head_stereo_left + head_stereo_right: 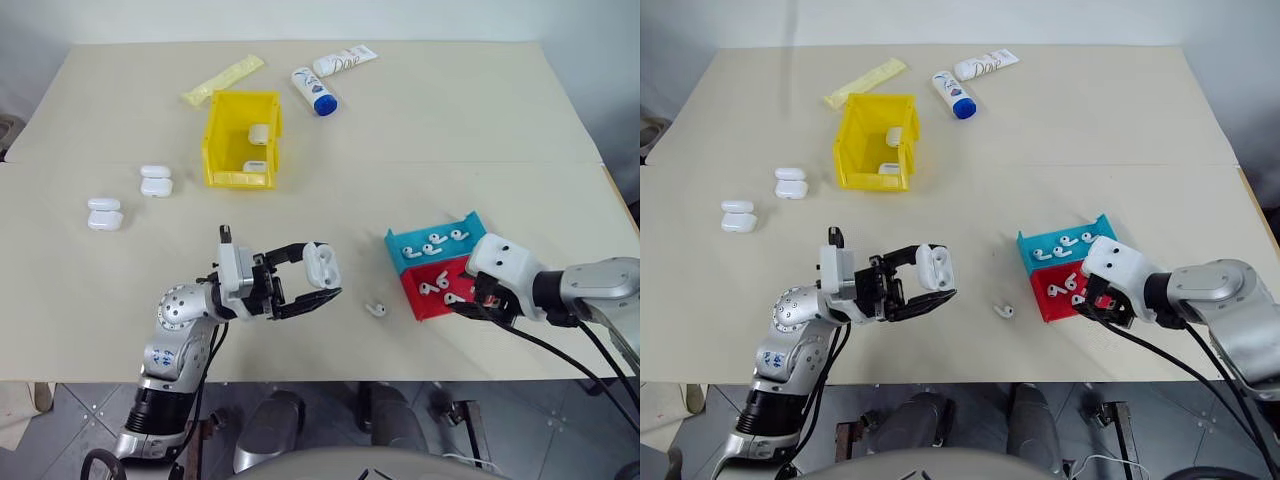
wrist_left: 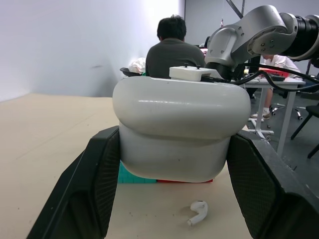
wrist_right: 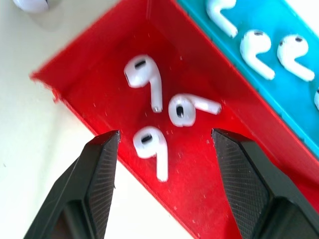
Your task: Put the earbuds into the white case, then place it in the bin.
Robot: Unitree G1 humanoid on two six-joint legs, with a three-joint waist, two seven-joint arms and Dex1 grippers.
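Across the beige table (image 1: 400, 180) we see our right gripper (image 3: 162, 164), jaws wide, directly above three earbuds (image 3: 152, 144) in the red tray (image 3: 89, 74), the nearest stem lying between its fingertips, while our left gripper (image 1: 315, 285) clamps the white case (image 1: 322, 265).

The one legible word is "Dove", printed on the white tube (image 1: 345, 61) lying at the tabletop's (image 1: 450, 130) far edge, well beyond the left gripper (image 1: 318, 281). Other items show no legible text.
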